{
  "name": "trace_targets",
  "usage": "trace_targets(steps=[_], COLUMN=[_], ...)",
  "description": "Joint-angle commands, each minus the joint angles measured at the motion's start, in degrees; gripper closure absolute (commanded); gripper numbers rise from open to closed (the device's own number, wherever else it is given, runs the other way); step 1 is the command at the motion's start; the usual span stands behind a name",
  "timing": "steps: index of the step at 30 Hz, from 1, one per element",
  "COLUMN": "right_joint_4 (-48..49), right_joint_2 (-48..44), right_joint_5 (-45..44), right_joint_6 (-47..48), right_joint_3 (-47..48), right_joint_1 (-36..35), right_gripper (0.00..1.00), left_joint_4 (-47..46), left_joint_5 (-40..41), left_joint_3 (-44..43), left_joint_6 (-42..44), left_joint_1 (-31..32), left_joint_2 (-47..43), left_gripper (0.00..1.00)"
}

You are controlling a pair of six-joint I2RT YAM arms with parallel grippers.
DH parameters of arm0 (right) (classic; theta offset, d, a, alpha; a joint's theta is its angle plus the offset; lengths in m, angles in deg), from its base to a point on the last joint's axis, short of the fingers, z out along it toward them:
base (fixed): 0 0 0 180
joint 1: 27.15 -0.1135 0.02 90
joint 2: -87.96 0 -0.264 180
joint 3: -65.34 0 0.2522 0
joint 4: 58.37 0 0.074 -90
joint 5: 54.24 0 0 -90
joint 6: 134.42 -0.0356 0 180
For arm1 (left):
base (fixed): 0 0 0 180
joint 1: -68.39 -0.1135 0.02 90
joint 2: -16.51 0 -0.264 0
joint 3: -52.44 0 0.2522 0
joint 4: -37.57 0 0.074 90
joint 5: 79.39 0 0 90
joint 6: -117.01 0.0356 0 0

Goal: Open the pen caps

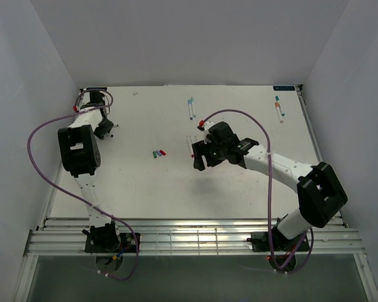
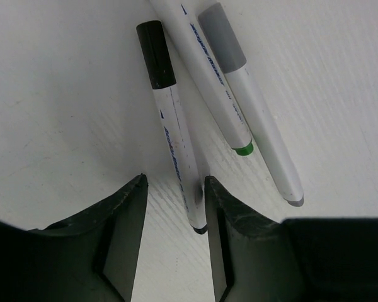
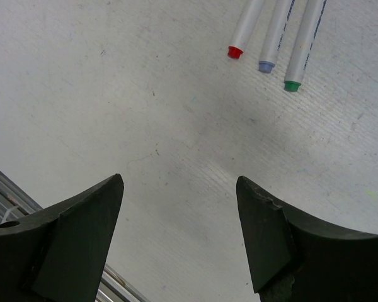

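Observation:
In the left wrist view three white pens lie on the table. One has a black cap [image 2: 154, 53]; its tail end lies between my open left gripper's [image 2: 175, 189] fingers, close to the right finger. Beside it lie a pen with a green end [image 2: 242, 149] and a pen with a grey cap [image 2: 222, 38]. My right gripper [image 3: 179, 182] is open and empty above bare table. Beyond it lie three pen ends, red [image 3: 235, 51], pale blue [image 3: 266, 66] and green [image 3: 292, 85]. In the top view the left gripper [image 1: 106, 129] is at the far left and the right gripper [image 1: 201, 158] near the middle.
Loose small caps, teal [image 1: 155, 154] and red [image 1: 162, 151], lie mid-table left of the right gripper. Capped pens lie at the back middle [image 1: 191, 108] and back right [image 1: 278, 107]. White walls enclose the table. A metal rail [image 1: 189, 236] runs along the near edge.

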State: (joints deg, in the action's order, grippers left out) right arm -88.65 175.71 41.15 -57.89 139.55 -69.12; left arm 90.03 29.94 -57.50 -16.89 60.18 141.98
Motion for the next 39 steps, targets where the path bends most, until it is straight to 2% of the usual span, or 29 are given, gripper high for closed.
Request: trace_targets(steps=[1,11,15,17,18,24,27,31,32,34,35,39], right_joint_4=[1.9,1.8,2.3,2.9,2.8,0.1,0.3,1.5,2.0,1.9,1.9,4.5], right_joint_2=[-2.8,-6.3,-8.6,-9.4,-9.3,-8.6,-8.8,-8.3,-7.2,-5.3,-3.7,-1.4], right_joint_5=[-1.4,-2.0,-1.6,-1.2,-1.3,-0.6,2.3,6.9,7.5,9.4,10.3,15.3], right_joint_6=[0.0,-0.7,-1.0,-1.1,-1.2,-1.1,-1.5,-3.1,-3.6,-4.2,-4.7,-7.2], right_joint_3=[-0.6,-2.8,-4.8,-5.7,-6.0,-4.7,-3.7,-2.7,-2.4,-1.5,-0.4,1.6], right_joint_1=[0.4,0.6,0.6,0.6,0.6,0.6,0.6,0.6,0.7,0.9,1.4,2.2], right_gripper=[0.22,0.22,0.22,0.22,0.22,0.22,0.22,0.22,0.22,0.22,0.22,0.22], left_joint_4=[0.8,-1.0,-2.7,-2.8,-2.9,-6.6,-9.7,-17.7,-18.3,-21.5,-23.0,-27.2], left_joint_5=[0.1,-0.6,-2.5,-2.8,-3.2,-8.3,-13.0,-27.6,-33.8,-39.8,-46.1,-56.0], left_joint_3=[-0.1,11.7,18.9,21.2,22.5,34.3,38.4,41.6,41.4,41.9,42.1,43.6], left_joint_6=[0.3,-3.2,-4.1,-4.7,-4.9,-4.1,-1.0,5.8,6.9,10.1,11.2,14.4], left_joint_1=[0.7,0.6,0.6,0.7,0.7,0.9,1.9,3.2,3.6,5.7,6.9,15.0], left_joint_2=[1.5,-6.4,-10.6,-12.3,-14.3,-24.4,-31.8,-40.8,-41.4,-42.2,-42.9,-42.8], left_gripper=[0.49,0.65,0.88,0.9,0.95,1.0,1.0,1.0,1.0,1.0,1.0,1.0])
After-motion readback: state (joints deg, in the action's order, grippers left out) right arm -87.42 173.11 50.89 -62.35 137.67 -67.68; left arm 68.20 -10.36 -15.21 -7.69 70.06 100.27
